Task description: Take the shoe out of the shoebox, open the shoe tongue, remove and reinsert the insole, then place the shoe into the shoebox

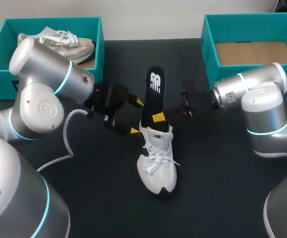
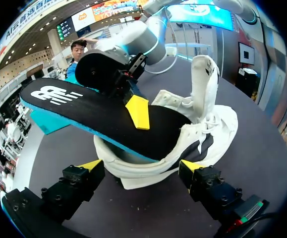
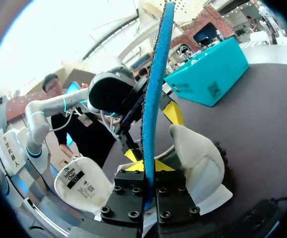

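A white sneaker [image 1: 156, 166] stands on the dark table, toe toward the near edge. Its black insole [image 1: 155, 87] sticks out of the heel opening, slanting up toward the far side. My right gripper [image 1: 159, 118] is shut on the insole just above the heel. In the right wrist view the insole [image 3: 155, 94] runs edge-on up from between that gripper's [image 3: 148, 168] fingers, with the heel [image 3: 198, 158] to one side and the tongue [image 3: 76, 183] to the other. My left gripper [image 1: 136, 116] stands open just left of the heel. In its own view the left gripper [image 2: 141, 166] faces the sneaker [image 2: 202, 134], the insole [image 2: 84, 109] above.
A teal shoebox [image 1: 101, 44] at the back left holds another pale shoe [image 1: 59, 39]. A second teal shoebox [image 1: 207, 39] at the back right shows only its cardboard floor. A grey cable [image 1: 66, 139] from my left arm loops over the table at the left.
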Controlling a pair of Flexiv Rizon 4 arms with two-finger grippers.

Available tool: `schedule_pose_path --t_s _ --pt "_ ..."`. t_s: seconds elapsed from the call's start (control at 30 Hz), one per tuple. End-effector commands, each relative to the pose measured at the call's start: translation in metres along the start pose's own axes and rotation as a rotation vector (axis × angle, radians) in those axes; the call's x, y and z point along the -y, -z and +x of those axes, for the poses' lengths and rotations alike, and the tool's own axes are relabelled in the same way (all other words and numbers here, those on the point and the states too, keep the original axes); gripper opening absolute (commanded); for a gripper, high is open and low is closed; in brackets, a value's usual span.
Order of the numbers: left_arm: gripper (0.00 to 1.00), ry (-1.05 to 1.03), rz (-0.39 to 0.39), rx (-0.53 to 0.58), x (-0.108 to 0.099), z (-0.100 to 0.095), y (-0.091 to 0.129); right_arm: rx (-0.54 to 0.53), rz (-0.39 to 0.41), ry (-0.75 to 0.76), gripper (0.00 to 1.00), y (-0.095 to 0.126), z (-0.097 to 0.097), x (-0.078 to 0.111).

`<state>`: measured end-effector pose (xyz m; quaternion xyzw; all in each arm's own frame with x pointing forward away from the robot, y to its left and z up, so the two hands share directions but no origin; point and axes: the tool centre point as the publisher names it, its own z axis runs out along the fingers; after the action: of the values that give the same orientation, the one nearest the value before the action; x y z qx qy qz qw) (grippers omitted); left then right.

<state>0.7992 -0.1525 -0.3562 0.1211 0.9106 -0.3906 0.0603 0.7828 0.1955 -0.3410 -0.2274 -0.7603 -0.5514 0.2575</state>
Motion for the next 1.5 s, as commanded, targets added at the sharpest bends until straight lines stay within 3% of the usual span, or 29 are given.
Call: schedule_pose_path --t_s 0.03,0.3,0.47,0.5,0.53,0.63,0.9,1.07,1.13,1.5 --pt "1.0 0.0 -0.004 0.001 0.0 0.0 -0.001 -0.006 0.011 -0.017 0.0 -0.006 0.004 0.011" --pt "1.0 0.0 -0.004 0.001 0.0 0.0 -0.001 -0.026 0.027 -0.061 0.0 -0.012 0.013 0.025" --pt "1.0 0.0 -0.004 0.001 0.0 0.0 -0.001 -0.015 0.031 -0.065 0.0 -0.01 0.016 0.024" --pt "1.0 0.0 -0.004 0.001 0.0 0.0 -0.001 -0.007 0.029 -0.056 0.05 -0.009 0.016 0.019" --pt "1.0 0.0 -0.004 0.001 0.0 0.0 -0.001 -0.003 0.03 -0.048 0.23 -0.008 0.016 0.015" --pt "1.0 0.0 -0.004 0.001 0.0 0.0 -0.001 0.009 0.035 -0.027 0.33 -0.002 0.013 0.009" --pt "1.0 0.0 -0.004 0.001 0.0 0.0 -0.001 0.021 0.051 0.021 0.31 0.007 0.0 -0.015" --pt "1.0 0.0 -0.004 0.001 0.0 0.0 -0.001 0.0 0.078 0.024 0.15 0.009 -0.01 -0.023" --pt "1.0 0.0 -0.004 0.001 0.0 0.0 -0.001 -0.013 0.092 0.017 0.01 0.008 -0.011 -0.022" --pt "1.0 0.0 -0.004 0.001 0.0 0.0 -0.001 -0.054 0.113 -0.038 0.0 -0.005 -0.001 0.004"
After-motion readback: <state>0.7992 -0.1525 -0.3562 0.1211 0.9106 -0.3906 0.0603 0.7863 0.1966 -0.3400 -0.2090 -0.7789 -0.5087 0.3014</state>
